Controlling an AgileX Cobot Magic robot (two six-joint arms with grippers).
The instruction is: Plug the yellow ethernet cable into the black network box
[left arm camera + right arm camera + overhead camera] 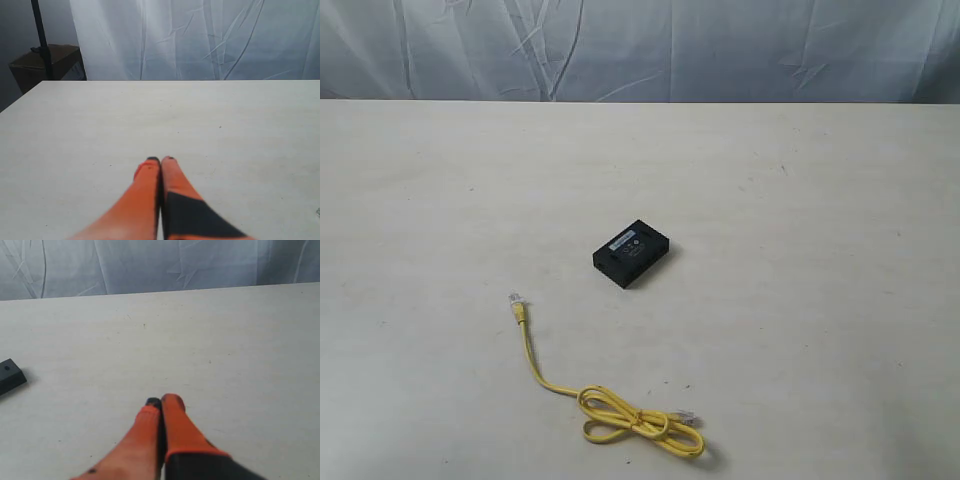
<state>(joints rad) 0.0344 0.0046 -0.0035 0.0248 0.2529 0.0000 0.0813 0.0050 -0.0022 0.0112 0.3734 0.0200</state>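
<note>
Starting at the left with the left gripper, showing only in its own wrist view: hanging over bare table, pressing its orange fingers tightly together with no gap, gripping nothing. Moving right, in the exterior view, to the yellow ethernet cable: lying flat on the near part of the table, left of centre, pointing one clear plug toward the far side, running nearer and rightward into a bundled loop, ending in a second clear plug lying against that loop. Coming next to the black network box: sitting flat near the middle of the table, farther back than the cable and to the right of the free plug, apart from it, turning at an angle to the table's edge, carrying a white label on top. Finishing at the right with the right gripper, again showing only in its wrist view: closing its fingers fully on each other, grasping nothing, hanging over bare tabletop, with one corner of the box just entering that view, well apart from the fingertips.
</note>
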